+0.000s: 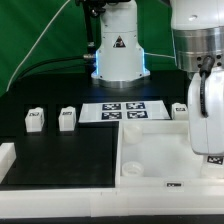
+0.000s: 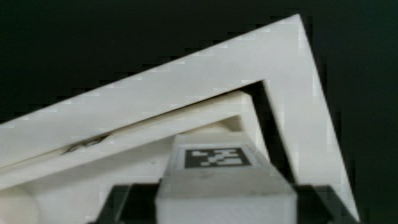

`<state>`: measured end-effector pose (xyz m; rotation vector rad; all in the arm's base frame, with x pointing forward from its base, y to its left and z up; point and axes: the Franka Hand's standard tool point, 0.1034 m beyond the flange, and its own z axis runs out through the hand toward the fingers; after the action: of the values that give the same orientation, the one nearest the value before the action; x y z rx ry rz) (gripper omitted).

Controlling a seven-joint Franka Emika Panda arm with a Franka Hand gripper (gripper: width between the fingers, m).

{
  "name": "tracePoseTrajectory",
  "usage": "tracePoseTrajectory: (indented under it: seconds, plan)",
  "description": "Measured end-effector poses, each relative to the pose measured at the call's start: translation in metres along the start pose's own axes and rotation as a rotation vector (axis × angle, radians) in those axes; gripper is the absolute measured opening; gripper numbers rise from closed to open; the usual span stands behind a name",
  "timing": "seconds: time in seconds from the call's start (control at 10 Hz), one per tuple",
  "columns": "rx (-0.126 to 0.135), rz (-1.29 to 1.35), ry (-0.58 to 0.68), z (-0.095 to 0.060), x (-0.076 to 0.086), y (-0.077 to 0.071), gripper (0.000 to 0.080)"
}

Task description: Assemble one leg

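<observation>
My gripper hangs over the right side of the large white tray-like part. In the wrist view it is shut on a white leg with a marker tag on its face, the dark fingers on either side of the block. The held leg sits over a corner of the tray; whether it touches the tray I cannot tell. In the exterior view the held leg's tag shows below the gripper. Two more legs stand on the black table at the exterior view's left, another behind the gripper.
The marker board lies flat behind the tray. The robot base stands at the back centre before a green backdrop. A white raised edge runs along the exterior view's left and front.
</observation>
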<state>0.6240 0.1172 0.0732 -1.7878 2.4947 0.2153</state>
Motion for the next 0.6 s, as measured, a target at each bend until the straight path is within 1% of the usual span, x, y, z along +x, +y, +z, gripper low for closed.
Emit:
tracePoseTrajectory:
  seconds: [0.1,0.2,0.3,0.4,0.5,0.6]
  plan:
    - [0.000,-0.019,0.000,0.0001,-0.0004,0.0002,0.0292]
    - [0.000,-0.052,0.000,0.0001,-0.0006,0.0003,0.0464]
    - [-0.001,-0.053,0.000,0.0002,-0.0010,0.0006,0.0585]
    - [-0.003,-0.098,0.002,0.0003,-0.0007,0.0010,0.0585]
    - [-0.017,-0.247,0.003,0.0009,0.0002,0.0026,0.0636]
    - [-0.028,-0.349,0.002,0.0017,0.0003,0.0039,0.0646]
